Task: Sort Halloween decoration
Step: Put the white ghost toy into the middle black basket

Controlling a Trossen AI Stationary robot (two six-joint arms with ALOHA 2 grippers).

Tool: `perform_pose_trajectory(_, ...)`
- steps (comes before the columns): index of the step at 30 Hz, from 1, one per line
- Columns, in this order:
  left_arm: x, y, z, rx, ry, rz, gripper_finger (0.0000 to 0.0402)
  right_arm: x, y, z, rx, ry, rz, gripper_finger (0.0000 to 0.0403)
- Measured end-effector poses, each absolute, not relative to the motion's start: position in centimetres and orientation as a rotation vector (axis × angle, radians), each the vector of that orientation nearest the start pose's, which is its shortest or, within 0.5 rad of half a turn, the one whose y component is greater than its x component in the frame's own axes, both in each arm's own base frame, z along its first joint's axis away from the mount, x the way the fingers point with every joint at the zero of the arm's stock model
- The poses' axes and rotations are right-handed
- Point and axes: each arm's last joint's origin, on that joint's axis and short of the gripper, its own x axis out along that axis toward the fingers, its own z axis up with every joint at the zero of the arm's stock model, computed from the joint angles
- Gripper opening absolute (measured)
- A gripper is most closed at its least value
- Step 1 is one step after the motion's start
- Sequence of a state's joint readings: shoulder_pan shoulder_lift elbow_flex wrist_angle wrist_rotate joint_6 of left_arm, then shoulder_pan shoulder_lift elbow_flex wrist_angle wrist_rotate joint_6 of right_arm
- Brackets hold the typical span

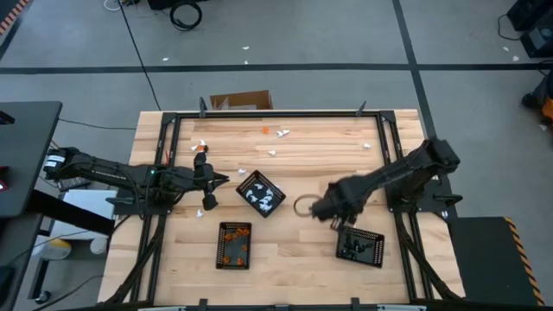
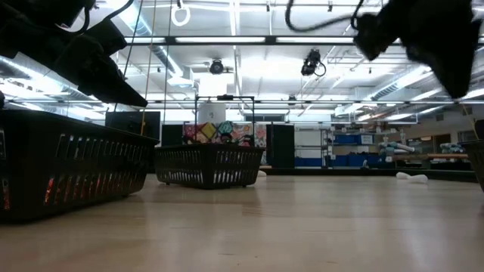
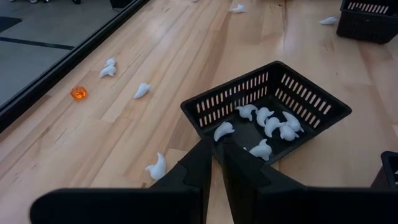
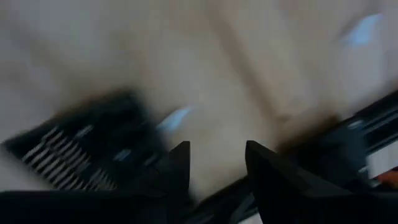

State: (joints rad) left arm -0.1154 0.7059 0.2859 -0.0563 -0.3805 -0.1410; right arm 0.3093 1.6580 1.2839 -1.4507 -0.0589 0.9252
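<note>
Nothing between left fingers (image 3: 200, 167)

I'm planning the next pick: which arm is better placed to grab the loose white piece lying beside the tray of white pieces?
Left, probably. The left gripper points at the white piece just outside the tray of white pieces, fingers nearly together. The right gripper sits beyond that tray, near the tray of black pieces.

My dark left arm reaches in from the table's left side with its two-finger left gripper (image 3: 217, 152) nearly pinched together above the wood, while my dark right arm stretches in from the right, its right gripper (image 4: 216, 163) held with fingers spread apart near mid-table.
</note>
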Motion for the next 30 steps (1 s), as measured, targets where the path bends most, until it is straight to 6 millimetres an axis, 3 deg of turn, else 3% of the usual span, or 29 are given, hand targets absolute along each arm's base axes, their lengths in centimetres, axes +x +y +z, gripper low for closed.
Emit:
perform_pose_trajectory(6, 15.2, -0.7, 18.6, -0.009, 0.445, 0.289, 0.0050, 22.3, 2.2, 21.1, 0.471, 1.594, -0.695, 0.0165)
perform_pose_trajectory(14, 15.2, -0.7, 18.6, -0.004, 0.445, 0.288, 0.0050, 18.4, -3.8, 17.2, 0.606, 1.564, -0.787, 0.0235)
perform_pose_trajectory(21, 15.2, -0.7, 18.6, 0.011, 0.447, 0.285, 0.0050, 18.0, -6.8, 15.7, 0.613, 1.489, -0.749, 0.0270)
perform_pose_trajectory(30, 15.2, -0.7, 18.6, 0.011, 0.448, 0.285, 0.0050, 17.5, -8.4, 13.8, 0.636, 1.564, -0.738, 0.0207)
